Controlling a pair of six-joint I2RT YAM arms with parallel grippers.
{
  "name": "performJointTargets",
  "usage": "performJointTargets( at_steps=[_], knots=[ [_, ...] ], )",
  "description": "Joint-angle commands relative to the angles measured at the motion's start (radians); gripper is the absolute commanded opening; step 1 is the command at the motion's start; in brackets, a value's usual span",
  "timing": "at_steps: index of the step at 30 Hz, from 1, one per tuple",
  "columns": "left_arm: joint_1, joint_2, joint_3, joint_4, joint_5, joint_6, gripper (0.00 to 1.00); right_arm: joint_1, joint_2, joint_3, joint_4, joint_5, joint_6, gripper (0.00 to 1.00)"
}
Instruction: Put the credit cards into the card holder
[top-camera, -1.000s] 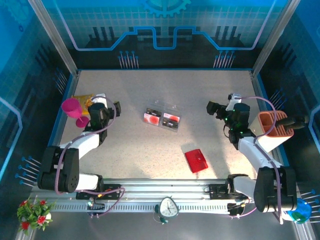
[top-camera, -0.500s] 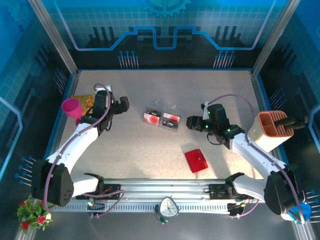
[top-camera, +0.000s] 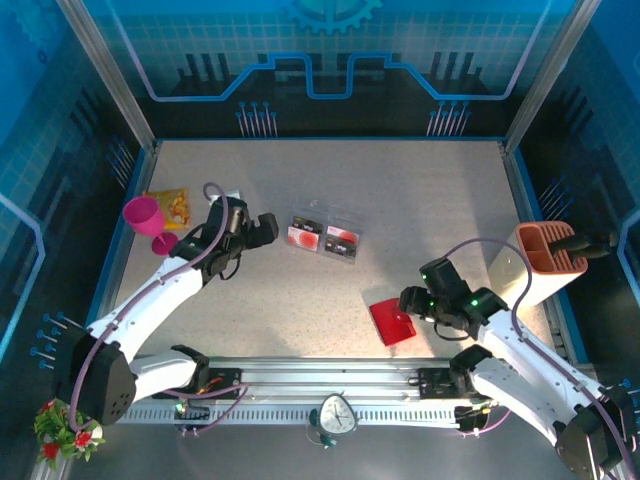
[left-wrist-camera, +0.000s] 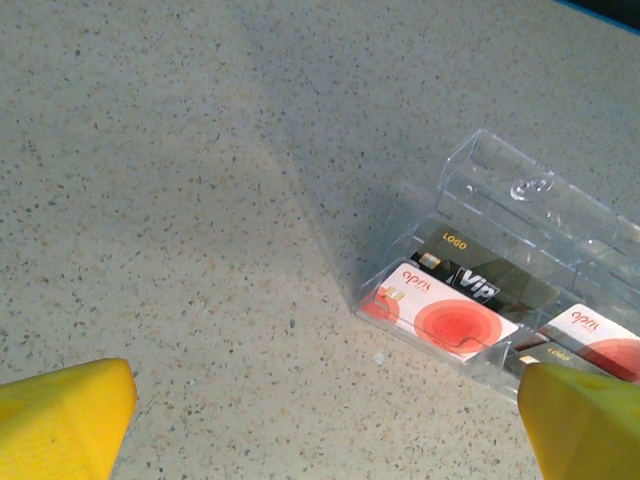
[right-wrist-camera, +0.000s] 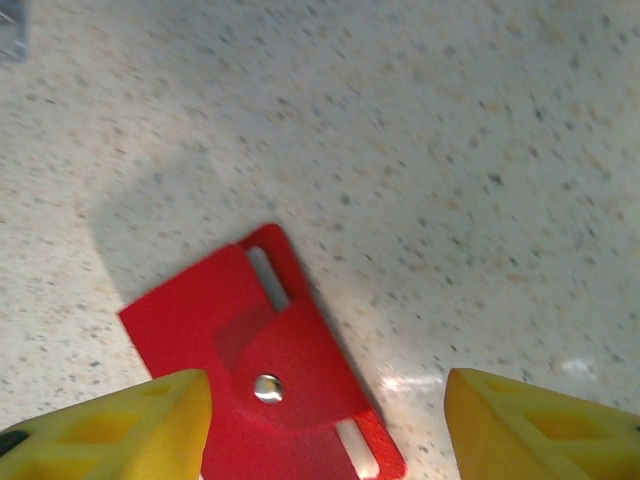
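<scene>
right gripper is hovering at the far-right corner of the card holder. Its jaws are standing partway apart and gripping nothing. In the right wrist view the card holder is lying flat on the table, snap flap facing up, below the gap between the yellow fingers.

The credit cards are sitting well apart from the card holder, beyond it and to its left, side by side inside a clear case.

left gripper is hanging further left of the card holder, just beside the cards. Its claw is gaping wide and empty, with the credit cards ahead of it.
</scene>
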Motion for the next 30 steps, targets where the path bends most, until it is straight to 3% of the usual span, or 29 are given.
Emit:
performJointTargets(
  at_steps=[1,13,30],
  knots=[
    [-0.009,0.014,-0.004,-0.023,-0.004,-0.016,0.99,0.023,-0.003,-0.021,-0.079,0.0,0.056,0.66],
    [-0.014,0.049,0.016,-0.005,-0.003,0.0,0.99,0.094,0.127,-0.017,-0.02,-0.031,0.106,0.68],
    [-0.016,0.106,0.034,0.036,0.011,0.013,0.99,0.14,0.192,-0.026,0.012,-0.087,0.158,0.69]
  ],
)
